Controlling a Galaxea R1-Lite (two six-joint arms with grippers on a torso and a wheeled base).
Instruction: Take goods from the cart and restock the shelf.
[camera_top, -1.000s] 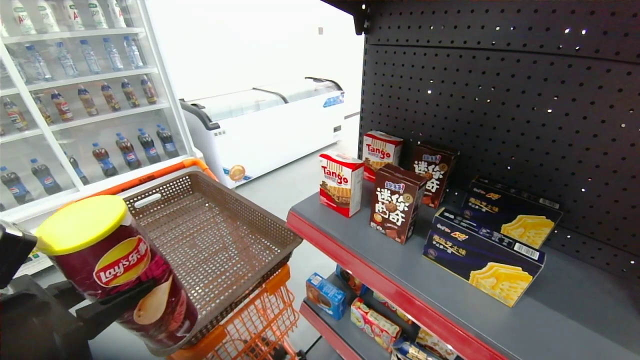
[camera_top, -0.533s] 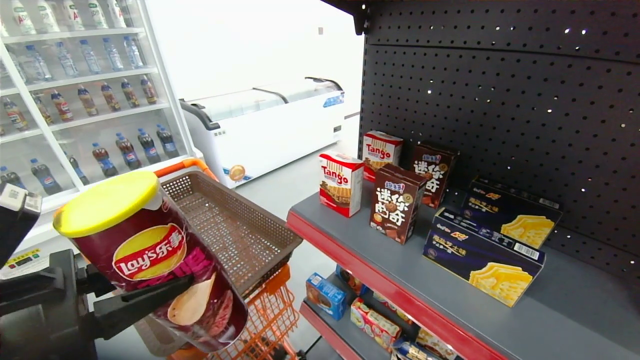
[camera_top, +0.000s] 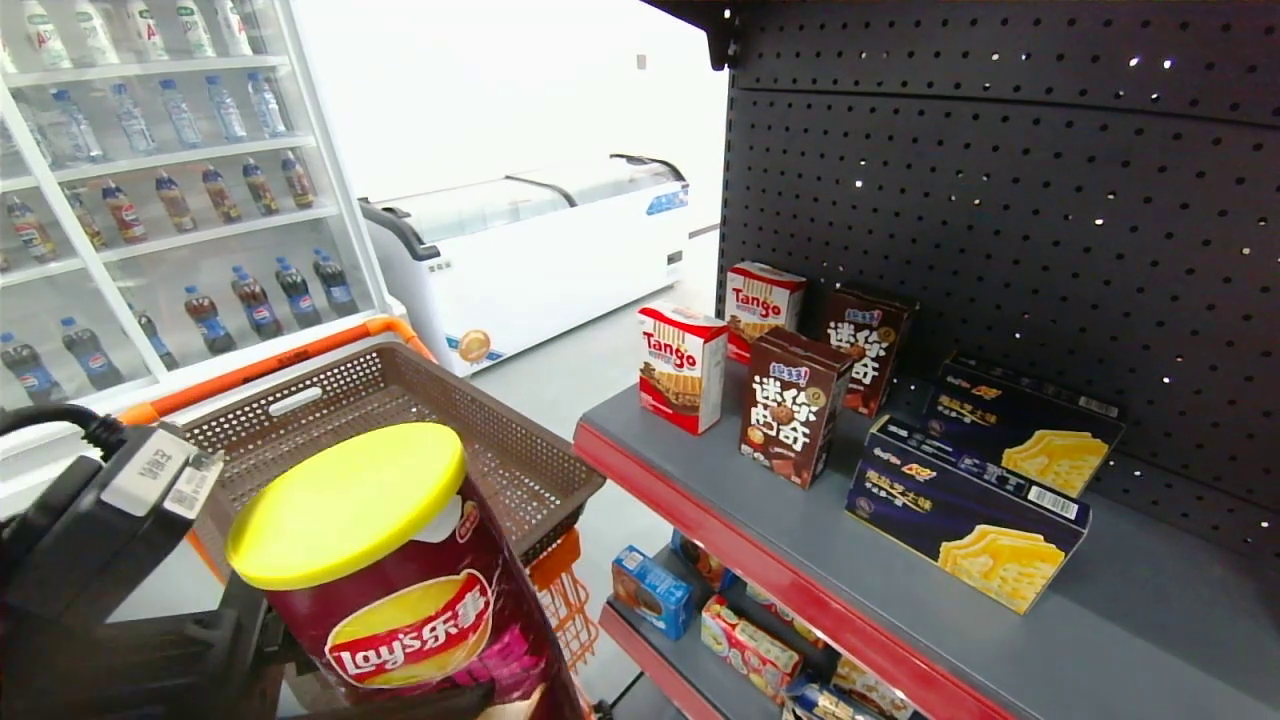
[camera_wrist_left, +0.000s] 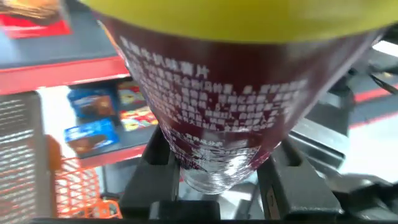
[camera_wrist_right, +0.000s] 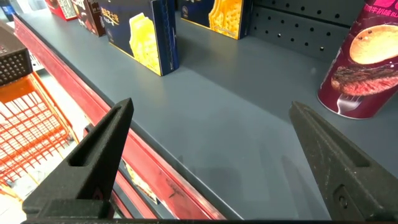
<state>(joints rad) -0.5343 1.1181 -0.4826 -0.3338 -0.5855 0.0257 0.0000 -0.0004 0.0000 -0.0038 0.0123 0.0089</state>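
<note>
The left tool (camera_wrist_left: 217, 186) was clamped on a chips can (camera_top: 400, 590). Its two black fingers (camera_wrist_left: 155, 171) pressed against opposite sides of the can's lower body. The can was dark red with a yellow lid and was held off every surface, slightly tilted with the lid uppermost. In the head view it sat low on the robot's left, in front of the near part of the brown basket (camera_top: 440, 420) and to the left of the shelf's red front edge, not touching it.

The right tool (camera_wrist_right: 217, 162) had its fingers spread wide apart with nothing between them. It hung above a bare grey stretch of the shelf (camera_top: 800, 520), close to the red edge. Beyond it on the same board stood a second chips can (camera_wrist_right: 367, 56), upright near the perforated back panel, and two dark blue boxes (camera_wrist_right: 152, 37) stood one behind the other.

The brown basket rested on top of the orange cart (camera_top: 560, 600), which was beside the shelf's left end. Farther along the board stood two red and white wafer boxes (camera_top: 683, 365) and two brown boxes (camera_top: 795, 405), all upright. More packets lay on the lower shelf (camera_top: 650, 590). A drinks cooler (camera_top: 180, 200) and a white chest freezer (camera_top: 530, 240) stood behind the cart.
</note>
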